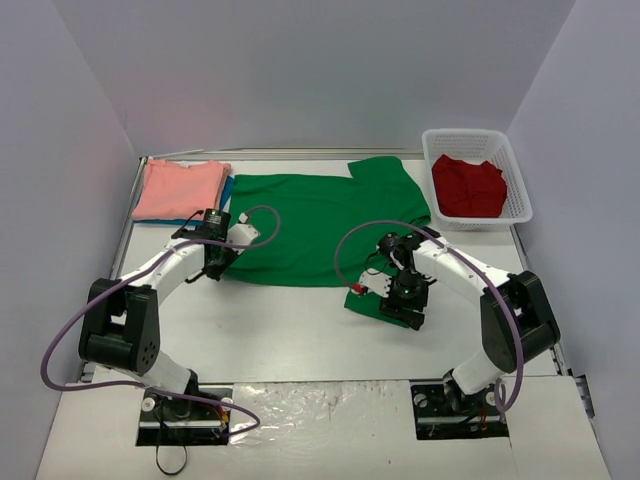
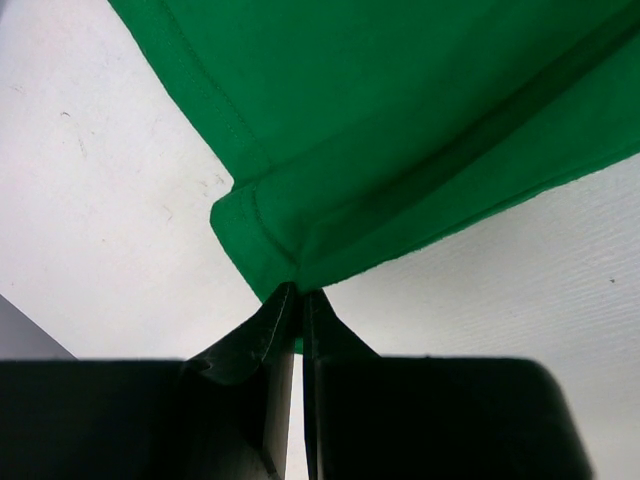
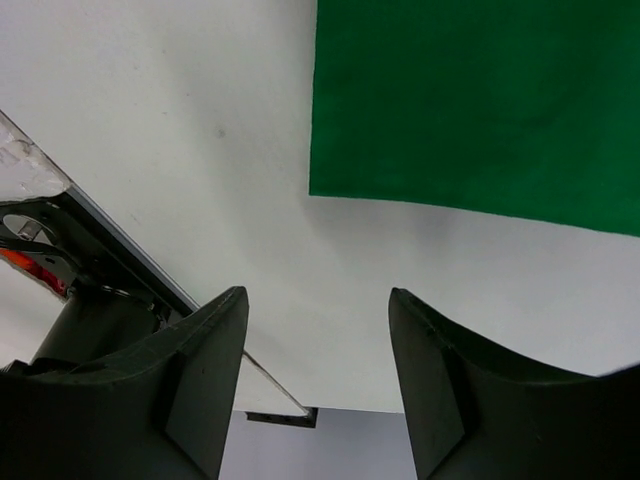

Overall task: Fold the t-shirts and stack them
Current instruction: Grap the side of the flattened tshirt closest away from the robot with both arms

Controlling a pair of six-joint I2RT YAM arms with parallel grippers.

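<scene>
At far left the salmon-pink shirt (image 1: 180, 188) lies folded. Our left gripper (image 2: 298, 295) pinches the near-left hem corner of the green t-shirt (image 1: 320, 215), which lies spread mid-table. Our right gripper (image 3: 318, 300) hovers with jaws spread beside the near-right corner. We judge the fold is just starting; next, the right must grasp that corner.

Layout on the table (image 1: 300, 330)
The spread shirt (image 1: 320, 225) lies at centre, the folded stack (image 1: 180, 190) at ten o'clock, the basket (image 1: 470, 134) at two o'clock with a loose shirt (image 1: 467, 187) in it.
</scene>
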